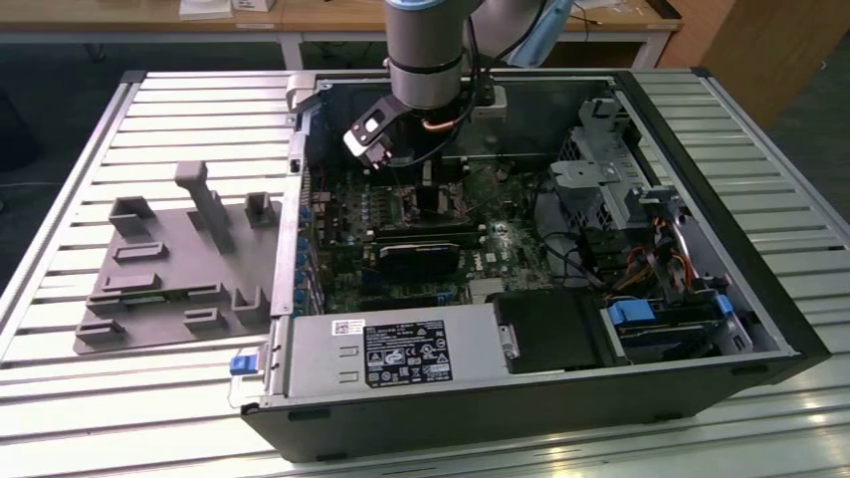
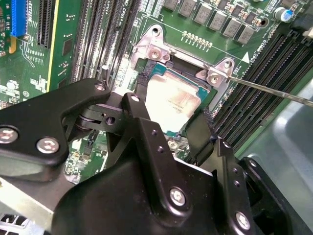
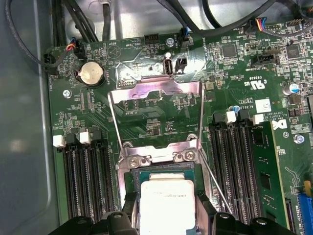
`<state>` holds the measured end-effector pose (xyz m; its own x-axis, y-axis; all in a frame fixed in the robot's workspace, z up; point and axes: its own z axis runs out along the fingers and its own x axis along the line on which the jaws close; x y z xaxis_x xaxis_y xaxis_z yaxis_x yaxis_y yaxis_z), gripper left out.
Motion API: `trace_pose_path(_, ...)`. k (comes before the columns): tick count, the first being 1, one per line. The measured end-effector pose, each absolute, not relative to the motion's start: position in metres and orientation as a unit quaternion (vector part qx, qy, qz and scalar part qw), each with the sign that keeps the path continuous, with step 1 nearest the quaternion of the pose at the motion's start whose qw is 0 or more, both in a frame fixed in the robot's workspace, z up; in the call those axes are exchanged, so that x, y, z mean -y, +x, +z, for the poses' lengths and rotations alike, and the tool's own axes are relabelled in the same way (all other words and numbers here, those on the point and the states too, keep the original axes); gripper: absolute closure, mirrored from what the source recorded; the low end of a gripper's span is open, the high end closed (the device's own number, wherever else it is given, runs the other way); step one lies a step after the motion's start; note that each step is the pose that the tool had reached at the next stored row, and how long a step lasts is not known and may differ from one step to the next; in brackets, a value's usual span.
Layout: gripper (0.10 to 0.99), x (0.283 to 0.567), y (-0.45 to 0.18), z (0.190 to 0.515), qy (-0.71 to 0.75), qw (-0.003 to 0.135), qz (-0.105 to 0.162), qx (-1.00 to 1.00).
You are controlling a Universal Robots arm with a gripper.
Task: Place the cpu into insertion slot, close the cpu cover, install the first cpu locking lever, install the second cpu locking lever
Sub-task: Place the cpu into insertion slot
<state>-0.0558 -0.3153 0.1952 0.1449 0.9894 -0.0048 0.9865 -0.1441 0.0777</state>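
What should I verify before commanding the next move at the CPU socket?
1. cpu lying in the insertion slot: ok.
2. cpu seated fully flat: cannot tell.
3. cpu cover closed: not ok, it lies folded back over the board.
4. locking lever latched: not ok, its wire stands free beside the slot.
5. claw clear of the cpu: not ok, it straddles it.
6. claw gripping or released: cannot tell.
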Motion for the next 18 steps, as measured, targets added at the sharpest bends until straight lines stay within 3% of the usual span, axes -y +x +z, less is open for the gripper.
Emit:
trace_pose_path(13,0.498,0.3153,-0.0558,0.1949,0.756,0.031,0.024,-0.653)
trace_pose_path(18,0.561,0.3154,-0.0558,0.1949,0.756,0.031,0.024,-0.654)
